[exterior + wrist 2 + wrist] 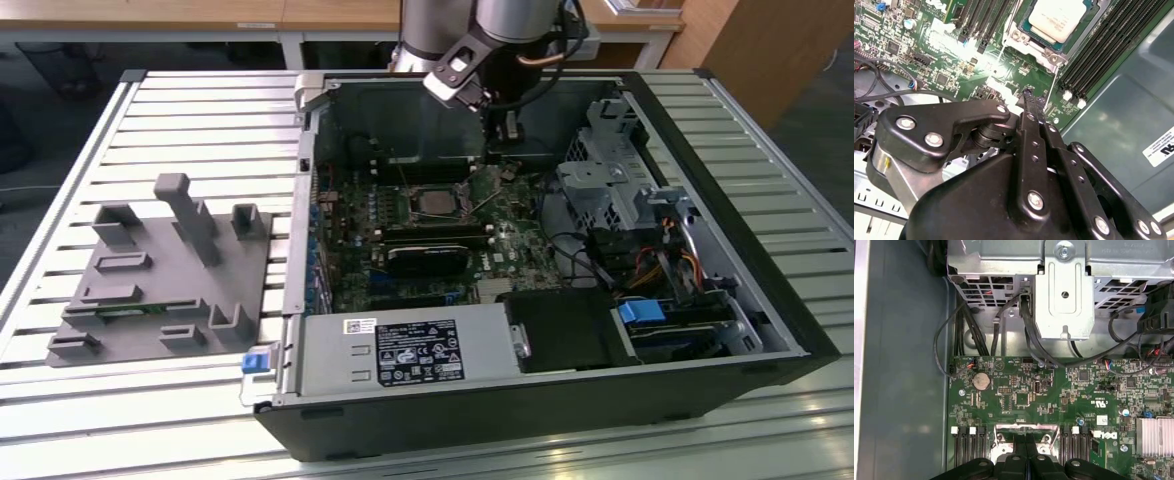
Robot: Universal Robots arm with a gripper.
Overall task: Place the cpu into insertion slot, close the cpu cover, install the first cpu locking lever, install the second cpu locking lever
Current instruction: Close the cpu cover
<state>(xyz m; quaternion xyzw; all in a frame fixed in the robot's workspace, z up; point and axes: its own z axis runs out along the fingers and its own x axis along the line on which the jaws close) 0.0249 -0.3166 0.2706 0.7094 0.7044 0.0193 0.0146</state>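
A slatted metal table (174,120) is filling the scene, and an open computer case (534,420) is lying across it, with a grey fixture tray (147,290) sitting beside it on the exterior view's left. Inside the case, the green motherboard (1054,390) is facing up, the boxy power supply (400,352) is sitting at the near edge and the black graphics card (427,262) is lying mid-board. The gripper (503,145) is hanging at the far side, fingers pressed together with nothing between them, the tip hovering just over the board beside the insertion slot (434,203). In the second wrist view the cpu (1056,20) is lying in that socket — silvery top up, metal frame around it.
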